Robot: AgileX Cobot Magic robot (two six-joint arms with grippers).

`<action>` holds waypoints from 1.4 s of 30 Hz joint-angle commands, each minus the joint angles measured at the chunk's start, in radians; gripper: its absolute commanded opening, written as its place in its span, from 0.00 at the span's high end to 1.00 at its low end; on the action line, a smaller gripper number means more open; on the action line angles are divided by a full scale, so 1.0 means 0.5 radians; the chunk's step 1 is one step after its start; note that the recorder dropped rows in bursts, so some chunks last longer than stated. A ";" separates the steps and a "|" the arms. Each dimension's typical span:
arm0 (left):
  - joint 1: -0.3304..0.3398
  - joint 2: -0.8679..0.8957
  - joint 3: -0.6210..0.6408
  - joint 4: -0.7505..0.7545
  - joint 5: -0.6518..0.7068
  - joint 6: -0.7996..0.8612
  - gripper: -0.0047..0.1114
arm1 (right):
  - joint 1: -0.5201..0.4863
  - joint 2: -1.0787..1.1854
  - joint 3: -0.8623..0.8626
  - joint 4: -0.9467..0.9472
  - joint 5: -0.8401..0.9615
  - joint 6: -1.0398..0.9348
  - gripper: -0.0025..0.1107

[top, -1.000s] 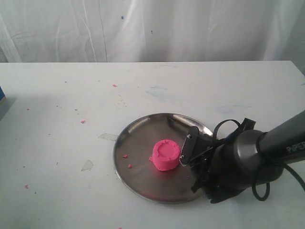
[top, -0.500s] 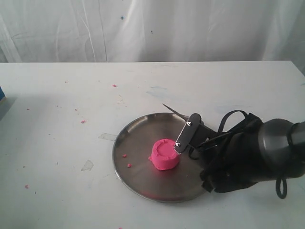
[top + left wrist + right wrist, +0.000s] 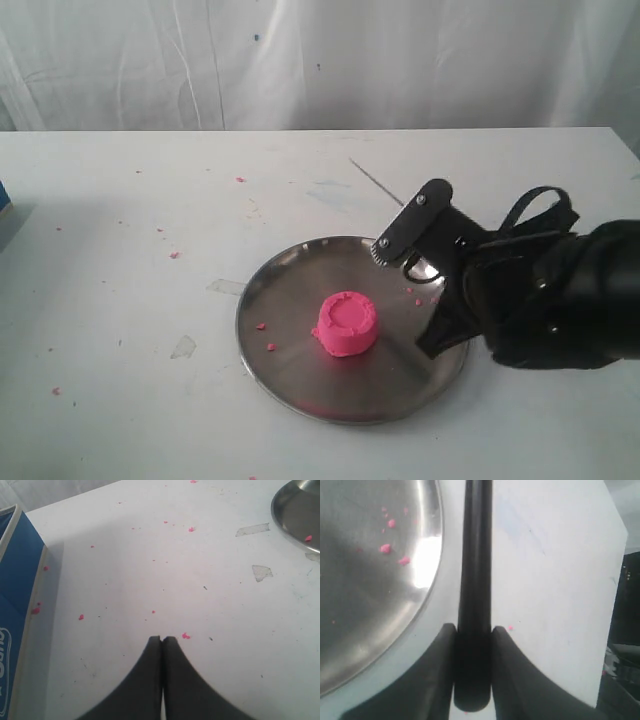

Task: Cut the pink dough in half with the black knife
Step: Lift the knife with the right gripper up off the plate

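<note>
One pink dough (image 3: 346,323) puck sits whole, center of steel plate (image 3: 290,370). Right gripper (image 3: 473,632) clamps black knife (image 3: 476,555), mid-right of frame. Left gripper (image 3: 162,640) closed, empty.

Glossy metal plate (image 3: 290,370), soft matt pink dough (image 3: 346,323), matt black knife (image 3: 476,570).

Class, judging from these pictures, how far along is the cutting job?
Done: the right gripper has the black knife clamped. In hand: its blade points away over the table beyond the steel plate. Left: the pink dough sits whole and uncut. The left gripper is shut, idle.
</note>
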State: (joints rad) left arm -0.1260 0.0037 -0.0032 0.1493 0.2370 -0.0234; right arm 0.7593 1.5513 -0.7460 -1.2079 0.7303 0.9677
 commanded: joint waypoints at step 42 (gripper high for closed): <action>0.008 -0.007 0.006 -0.003 -0.003 -0.004 0.96 | -0.937 -0.504 -0.040 4.498 -0.169 -4.156 0.98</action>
State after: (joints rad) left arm -0.1260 0.0037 -0.0032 0.1493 0.2370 -0.0234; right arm 0.2897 1.3227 -0.7660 1.0492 0.6378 -1.1085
